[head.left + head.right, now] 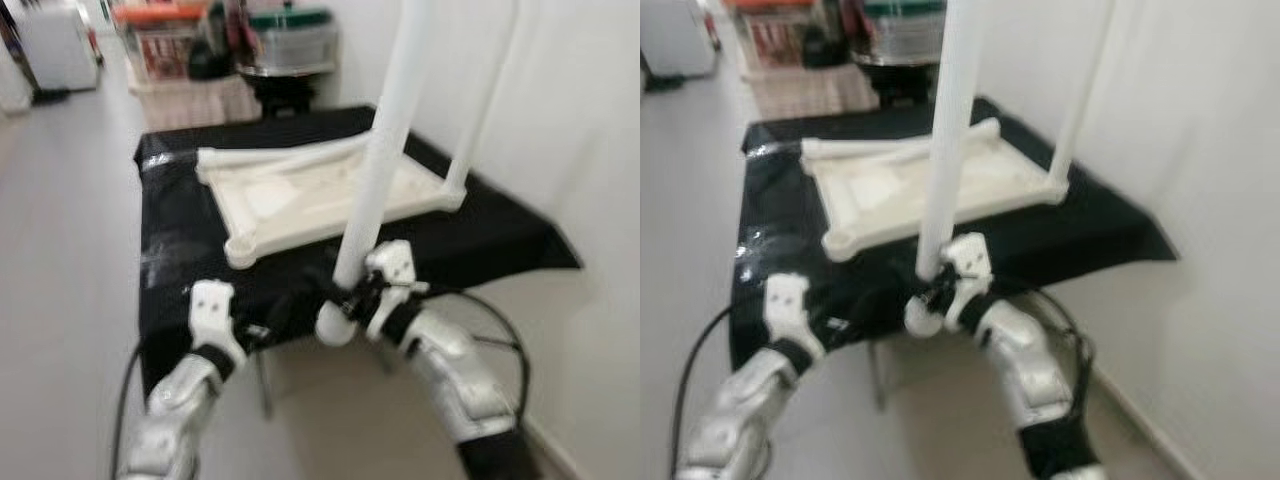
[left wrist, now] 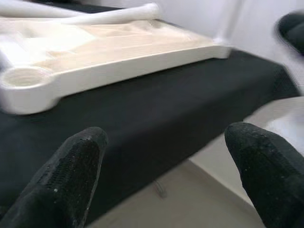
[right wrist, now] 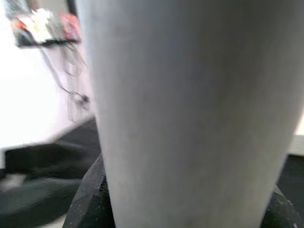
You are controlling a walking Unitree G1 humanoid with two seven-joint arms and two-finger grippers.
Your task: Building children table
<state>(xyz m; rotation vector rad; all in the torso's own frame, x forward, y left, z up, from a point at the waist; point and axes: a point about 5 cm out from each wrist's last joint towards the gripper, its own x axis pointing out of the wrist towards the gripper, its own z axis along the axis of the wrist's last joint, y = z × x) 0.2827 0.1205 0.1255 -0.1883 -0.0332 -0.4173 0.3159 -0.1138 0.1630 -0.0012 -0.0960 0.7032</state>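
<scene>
A cream children's tabletop (image 1: 310,195) lies upside down on a black-covered table (image 1: 480,240). One white leg (image 1: 470,130) stands fitted in its near right corner; another leg (image 1: 290,158) lies loose across the tabletop. My right gripper (image 1: 352,298) is shut on a third white leg (image 1: 385,140) near its lower end, holding it nearly upright just in front of the tabletop's near edge. In the right wrist view that leg (image 3: 190,114) sits close between the fingers. My left gripper (image 2: 166,175) hangs open at the table's front edge, below the empty corner socket (image 2: 21,78).
A white wall (image 1: 580,120) runs close along the right side. Storage boxes and a dark pot (image 1: 290,45) stand beyond the table's far end. Open grey floor (image 1: 60,230) stretches to the left. Black cables (image 1: 500,320) hang by my right arm.
</scene>
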